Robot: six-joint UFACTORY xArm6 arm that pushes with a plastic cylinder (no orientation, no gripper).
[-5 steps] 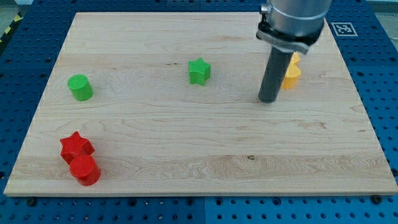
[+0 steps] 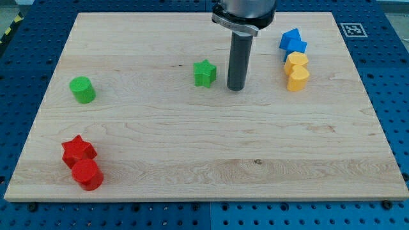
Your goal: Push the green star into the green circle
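Note:
The green star [image 2: 204,73] sits on the wooden board, above the board's middle. The green circle [image 2: 82,89], a short cylinder, stands far off at the view's left. My tip [image 2: 236,88] rests on the board just to the right of the green star, a small gap apart from it. The star lies between my tip and the green circle.
A red star [image 2: 78,150] and a red cylinder [image 2: 87,174] touch at the bottom left. At the top right stand blue blocks [image 2: 293,41], a yellow hexagon [image 2: 296,62] and a yellow heart [image 2: 298,78]. The board's right edge [image 2: 377,121] borders a blue pegboard.
My tip has moved left and slightly up, from beside the yellow blocks to just right of the green star. No block has moved.

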